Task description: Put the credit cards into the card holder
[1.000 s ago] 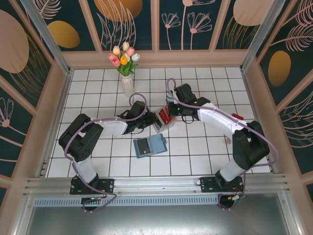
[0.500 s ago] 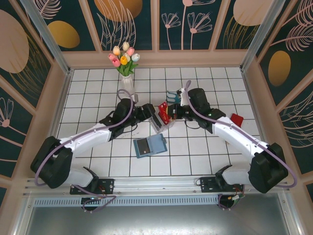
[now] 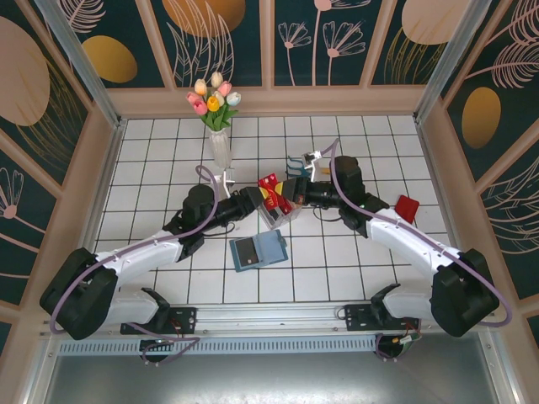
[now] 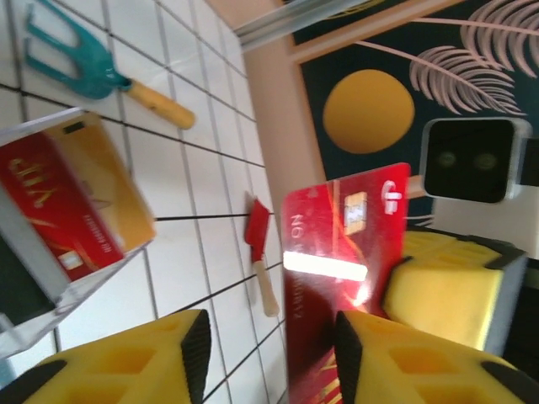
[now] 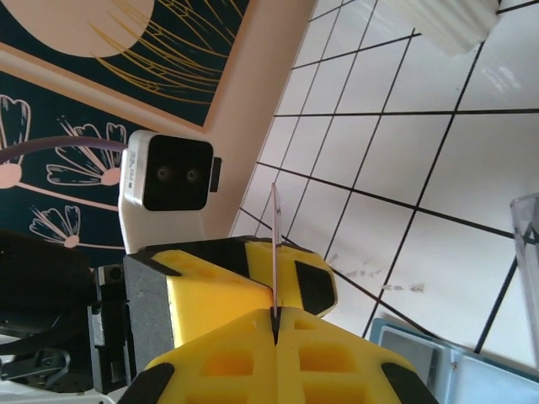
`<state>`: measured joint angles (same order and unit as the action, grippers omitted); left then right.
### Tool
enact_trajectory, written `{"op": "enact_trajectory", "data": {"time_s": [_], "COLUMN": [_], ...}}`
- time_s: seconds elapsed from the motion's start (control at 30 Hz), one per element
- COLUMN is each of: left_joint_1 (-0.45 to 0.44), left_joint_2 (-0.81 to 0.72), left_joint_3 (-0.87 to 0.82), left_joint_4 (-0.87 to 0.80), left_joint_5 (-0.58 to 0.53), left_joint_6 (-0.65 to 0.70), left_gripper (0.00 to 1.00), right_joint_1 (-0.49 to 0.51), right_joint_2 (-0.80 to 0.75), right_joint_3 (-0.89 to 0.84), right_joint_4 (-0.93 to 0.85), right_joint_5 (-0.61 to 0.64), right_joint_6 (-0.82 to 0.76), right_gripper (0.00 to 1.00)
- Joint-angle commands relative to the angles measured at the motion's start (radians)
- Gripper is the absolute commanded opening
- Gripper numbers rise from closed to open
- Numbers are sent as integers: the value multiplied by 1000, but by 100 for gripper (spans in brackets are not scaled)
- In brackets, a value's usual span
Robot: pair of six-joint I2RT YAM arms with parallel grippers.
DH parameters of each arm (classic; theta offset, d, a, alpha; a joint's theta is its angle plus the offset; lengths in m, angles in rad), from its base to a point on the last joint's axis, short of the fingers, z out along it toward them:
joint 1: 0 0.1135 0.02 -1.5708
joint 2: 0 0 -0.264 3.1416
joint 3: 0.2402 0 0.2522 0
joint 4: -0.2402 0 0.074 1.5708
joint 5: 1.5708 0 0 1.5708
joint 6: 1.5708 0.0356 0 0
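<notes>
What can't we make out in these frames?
- Left wrist: the print on the red card is blurred and under glare. Its lower edge sits behind the left fingers, so contact there is unclear.
- Right wrist: the card is edge-on, its face unseen.
- Top: the card holder pocket is too small to read. In the right wrist view the bottom edge cuts it off.
- Left wrist: the left edge cuts off the tray, so the card count is unclear.

I am looking down on a tabletop (image 3: 152,160) of white square tiles with dark grout lines. Pale beige boards (image 3: 269,101) rim it at the back and both sides. Above them rise dark teal wall panels (image 3: 316,50) painted with golden discs and pale outlined leaves and flowers. Two aluminium posts (image 3: 80,59) slant at the back corners, and an aluminium rail (image 3: 269,318) runs along the near edge. The light is even and soft.
</notes>
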<state>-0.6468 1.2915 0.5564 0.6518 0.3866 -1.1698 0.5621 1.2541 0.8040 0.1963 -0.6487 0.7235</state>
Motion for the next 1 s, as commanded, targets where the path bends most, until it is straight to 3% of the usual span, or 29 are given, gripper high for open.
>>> {"op": "enact_trajectory", "data": {"time_s": [0.0, 0.3, 0.4, 0.53, 0.63, 0.77, 0.97], "left_joint_1": [5, 5, 5, 4, -12, -104, -210], "left_joint_2": [-1, -48, -74, -136, -183, -220, -175], "left_joint_3": [-9, -18, -19, -48, -121, -216, -268], "left_joint_4": [123, 103, 14, -244, -323, -321, -274], "left_joint_5": [46, 23, -5, -107, -194, -326, -423], "left_joint_6": [-26, -12, 13, 72, 47, -22, -91], "left_gripper": [35, 0, 0, 0, 0, 0, 0], "right_joint_1": [-9, -10, -9, -10, -9, 40, 111], "right_joint_2": [10, 39, 40, 15, 30, 63, 141], "right_joint_3": [-12, -30, -32, -64, -123, -216, -239], "right_joint_4": [89, 90, 28, -170, -220, -158, -68], "right_joint_5": [-48, -57, -37, 143, 205, 273, 292], "right_joint_6": [46, 62, 25, -88, -126, -122, -122], "right_gripper": [0, 3, 16, 36, 39, 39, 37]}}
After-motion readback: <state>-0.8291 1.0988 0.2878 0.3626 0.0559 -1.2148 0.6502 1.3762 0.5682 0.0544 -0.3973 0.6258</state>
